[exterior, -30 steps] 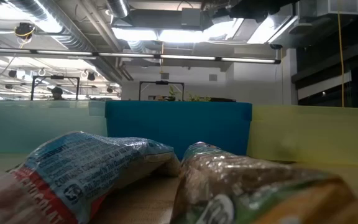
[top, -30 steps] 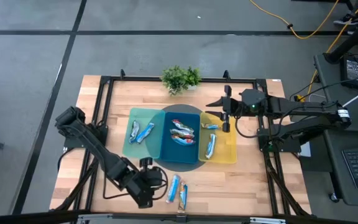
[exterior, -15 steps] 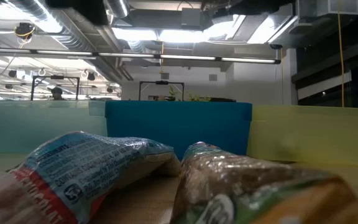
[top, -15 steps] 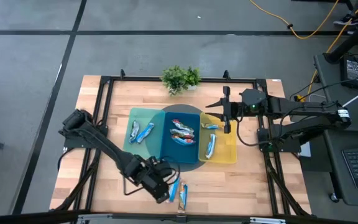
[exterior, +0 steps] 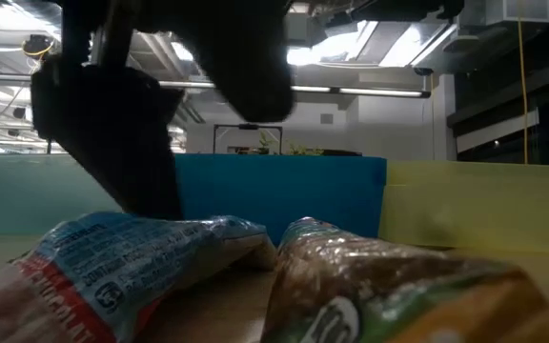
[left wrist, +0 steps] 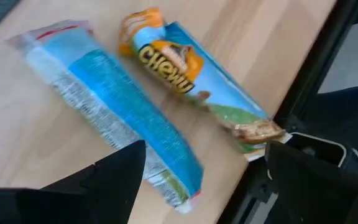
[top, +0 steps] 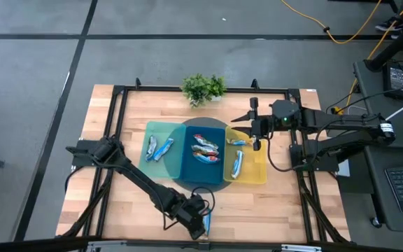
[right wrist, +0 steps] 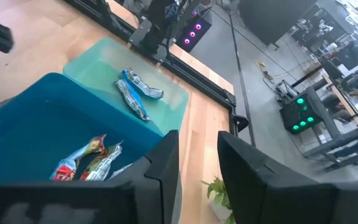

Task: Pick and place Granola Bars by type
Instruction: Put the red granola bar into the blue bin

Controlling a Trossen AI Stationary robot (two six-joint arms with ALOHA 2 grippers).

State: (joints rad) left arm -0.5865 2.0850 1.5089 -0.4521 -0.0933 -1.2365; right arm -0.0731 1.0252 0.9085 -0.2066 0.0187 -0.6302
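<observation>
A wooden table [top: 271, 199] holds three trays. Left gripper [top: 198, 225], jaws apart, hovers over two granola bars [left wrist: 166, 99] at the near edge. Right gripper [top: 255, 124], jaws narrowly apart and empty, waits above the yellow tray [top: 261, 171].

Two Granola Bars lie flat on the wooden table [left wrist: 36, 143], side by side, roughly parallel, close but apart; one is plain light-blue foil with a red-marked end [left wrist: 107, 115]; the other is blue with an orange end and "Chewy" lettering [left wrist: 194, 78], its far end by the table's black frame edge [left wrist: 303, 87]; left tool [left wrist: 197, 171] above them, its two dark fingers [left wrist: 114, 168] spread wide, holding nothing
</observation>
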